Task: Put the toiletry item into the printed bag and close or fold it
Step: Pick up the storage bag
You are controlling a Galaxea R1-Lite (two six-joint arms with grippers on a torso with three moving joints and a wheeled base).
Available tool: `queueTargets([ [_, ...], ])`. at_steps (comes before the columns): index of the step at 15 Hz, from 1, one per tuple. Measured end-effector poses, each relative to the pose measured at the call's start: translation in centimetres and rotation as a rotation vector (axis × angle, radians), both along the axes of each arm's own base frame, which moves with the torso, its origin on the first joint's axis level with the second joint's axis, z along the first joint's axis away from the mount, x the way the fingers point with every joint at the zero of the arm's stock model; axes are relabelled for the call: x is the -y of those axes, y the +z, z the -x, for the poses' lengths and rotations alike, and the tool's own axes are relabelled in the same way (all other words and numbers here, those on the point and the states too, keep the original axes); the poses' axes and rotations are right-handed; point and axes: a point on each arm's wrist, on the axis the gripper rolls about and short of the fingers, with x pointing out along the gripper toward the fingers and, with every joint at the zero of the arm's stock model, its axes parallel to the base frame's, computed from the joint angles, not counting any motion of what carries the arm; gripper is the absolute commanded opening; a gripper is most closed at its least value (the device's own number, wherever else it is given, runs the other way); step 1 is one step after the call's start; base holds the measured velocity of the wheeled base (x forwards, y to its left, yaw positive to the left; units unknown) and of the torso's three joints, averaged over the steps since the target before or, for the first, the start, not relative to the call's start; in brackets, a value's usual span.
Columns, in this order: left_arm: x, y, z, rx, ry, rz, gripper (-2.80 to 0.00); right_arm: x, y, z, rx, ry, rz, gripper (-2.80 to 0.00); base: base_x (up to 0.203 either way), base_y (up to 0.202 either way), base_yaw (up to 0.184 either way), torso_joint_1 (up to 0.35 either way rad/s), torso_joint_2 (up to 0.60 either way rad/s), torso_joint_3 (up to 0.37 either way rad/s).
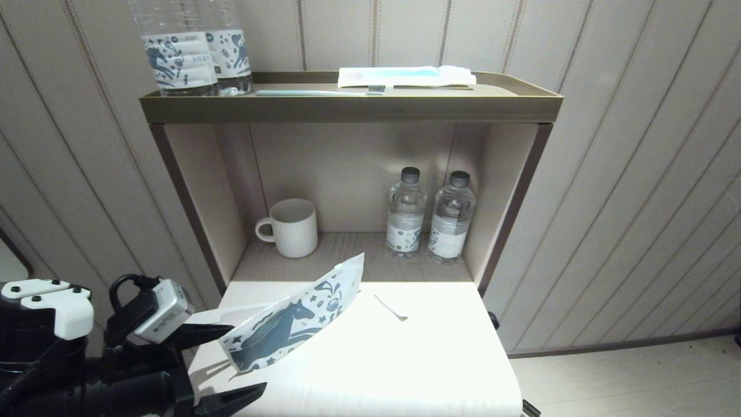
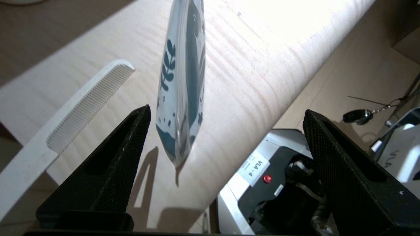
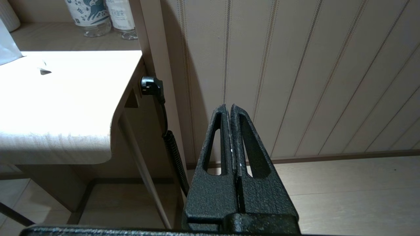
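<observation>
Left pincer (image 2: 226, 131) stands released at the bench's (image 1: 405, 370) near-left corner, its fingers straddling the near end of the printed bag (image 1: 295, 324), which stands on edge. The comb (image 2: 65, 114) lies just beside the bag, overhanging the bench edge. Judgement: clamp the bag's end squarely, keeping the mouth accessible. Right pincer (image 3: 231, 108) is clenched empty, parked off the bench. Mug (image 1: 289, 227) and water bottles (image 1: 428, 217) stand behind the bag, not obstructing.
</observation>
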Motion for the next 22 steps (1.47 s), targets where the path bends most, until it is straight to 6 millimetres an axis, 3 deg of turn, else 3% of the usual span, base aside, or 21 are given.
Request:
queueTargets([
  [7,0.6,-1.0,-1.4,-0.028,-0.005,-0.012,0.00,0.0,0.0,0.0,0.000,0.000,0.000,-2.80,0.000,0.000,0.000,0.000,0.00,0.000],
  [8,0.6,-1.1,-1.4,-0.031,-0.005,-0.013,-2.80,0.0,0.0,0.0,0.000,0.001,0.000,-2.80,0.000,0.000,0.000,0.000,0.00,0.000],
  [22,0.8,-1.6,-1.4,-0.058,-0.065,0.002,-2.80,0.0,0.0,0.0,0.000,0.001,0.000,-2.80,0.000,0.000,0.000,0.000,0.00,0.000],
])
